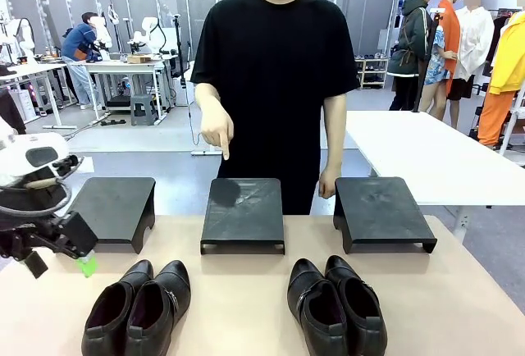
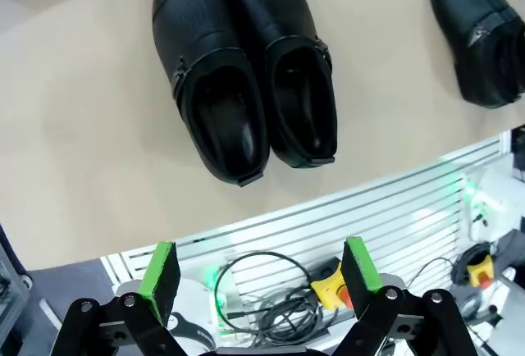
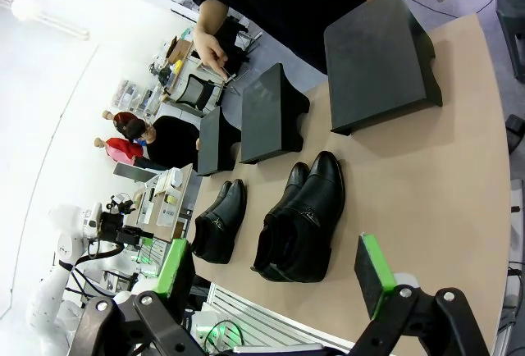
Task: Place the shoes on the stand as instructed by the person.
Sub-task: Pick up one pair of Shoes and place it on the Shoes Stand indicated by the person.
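Observation:
Two pairs of glossy black shoes stand on the tan table near its front edge: a left pair (image 1: 136, 307) and a right pair (image 1: 336, 307). Behind them three black stands sit in a row: left (image 1: 115, 207), middle (image 1: 243, 212), right (image 1: 382, 210). The person (image 1: 275, 61) stands at the far side, with one hand (image 1: 220, 133) pointing a finger down at the middle stand. My left gripper (image 1: 82, 264) hovers open left of the left pair, which lies beyond its fingers (image 2: 260, 278). My right gripper (image 3: 275, 278) is open, above the table's near edge and short of the right pair (image 3: 302, 218).
The person's other hand (image 1: 329, 182) rests by the right stand. A white table (image 1: 426, 155) stands behind on the right. Bare tabletop (image 1: 238, 307) lies between the two pairs. Cables and a yellow-and-red button box (image 2: 332, 286) lie below the table's front edge.

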